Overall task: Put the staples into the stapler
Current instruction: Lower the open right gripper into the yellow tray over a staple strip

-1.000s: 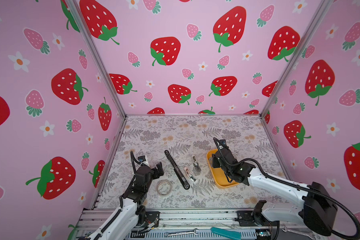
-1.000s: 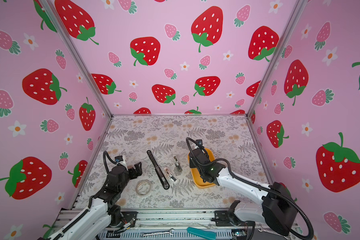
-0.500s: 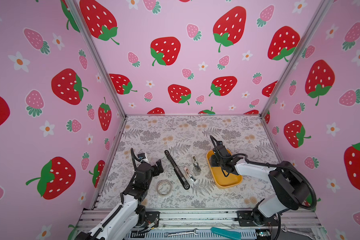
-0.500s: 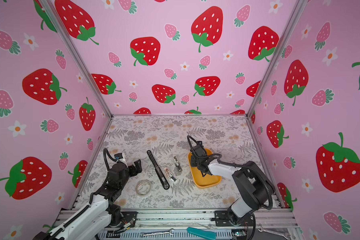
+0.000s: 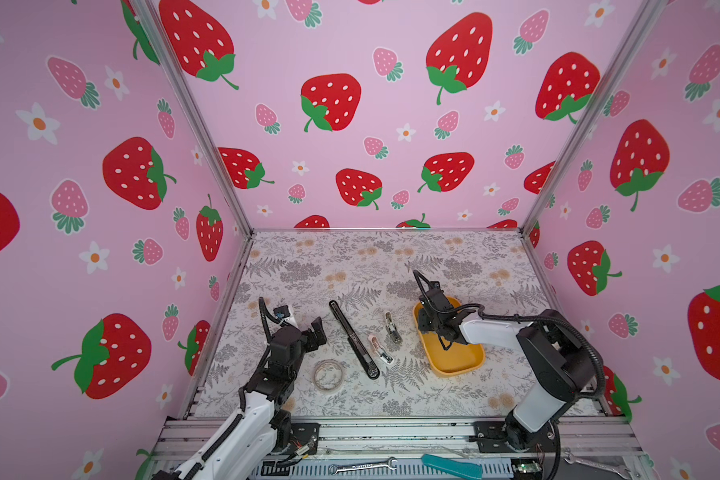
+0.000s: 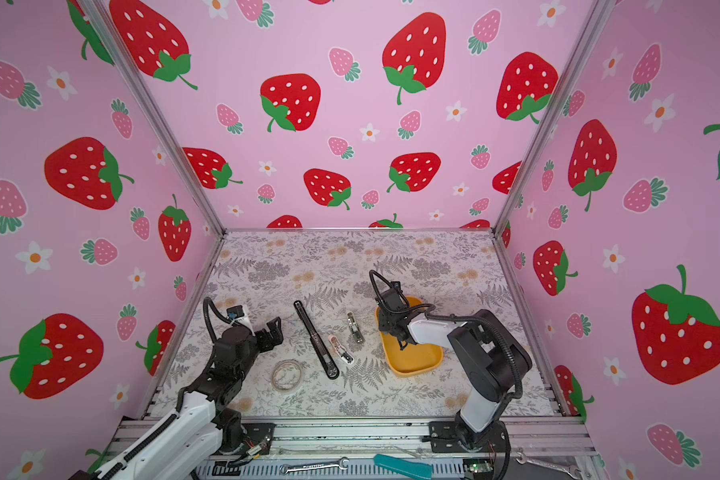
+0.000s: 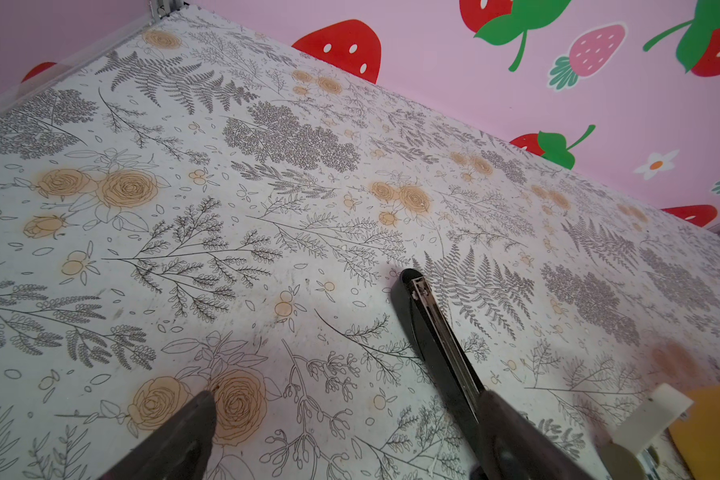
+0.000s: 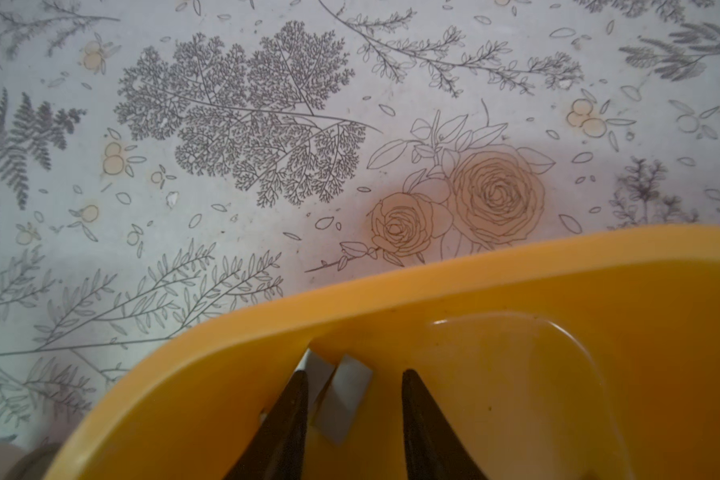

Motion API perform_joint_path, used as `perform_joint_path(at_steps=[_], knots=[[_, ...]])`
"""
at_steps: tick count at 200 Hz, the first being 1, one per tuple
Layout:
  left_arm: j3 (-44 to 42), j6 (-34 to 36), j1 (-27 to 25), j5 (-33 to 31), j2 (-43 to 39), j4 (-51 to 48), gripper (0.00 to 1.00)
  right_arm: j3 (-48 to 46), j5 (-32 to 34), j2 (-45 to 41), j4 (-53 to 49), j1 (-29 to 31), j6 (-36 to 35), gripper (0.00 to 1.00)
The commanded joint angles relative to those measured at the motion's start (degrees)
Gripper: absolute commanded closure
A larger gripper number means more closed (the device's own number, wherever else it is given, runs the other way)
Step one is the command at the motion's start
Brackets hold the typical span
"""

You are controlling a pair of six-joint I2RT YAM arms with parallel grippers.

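I see the short flat grey metallic strips of staples lying inside the shallow yellow plastic tray near its wall, between the black fingers of my right gripper, whose jaws stand apart and are not clamped on them. My left gripper is spread wide over the floral table cover, just beside the long black stapler lying opened flat

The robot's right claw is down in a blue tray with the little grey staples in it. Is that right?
Almost. The tray is yellow, not blue. The right wrist view shows the right gripper down in the yellow tray, with the little grey staples in it.
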Motion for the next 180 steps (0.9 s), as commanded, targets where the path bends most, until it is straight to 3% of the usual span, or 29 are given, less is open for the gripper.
perform_joint_path(at_steps=[1, 112, 160, 180], knots=[[0.7, 0.3, -0.1, -1.6, -0.3, 1.2, 0.01, 0.1, 2.0, 2.2, -1.2, -0.4, -0.5, 0.61], [0.4, 0.3, -0.1, -1.9, -1.1, 0.9, 0.01, -4.4, 6.7, -2.6, -5.2, -1.2, -0.3, 0.73], [0.6, 0.3, -0.2, -1.9, -0.6, 0.9, 0.01, -5.5, 4.9, -6.0, -3.7, -1.6, -1.0, 0.73], [0.8, 0.1, -0.2, -2.0, -0.4, 0.9, 0.01, -5.5, 4.8, -8.1, -4.0, -1.6, -1.3, 0.67]])
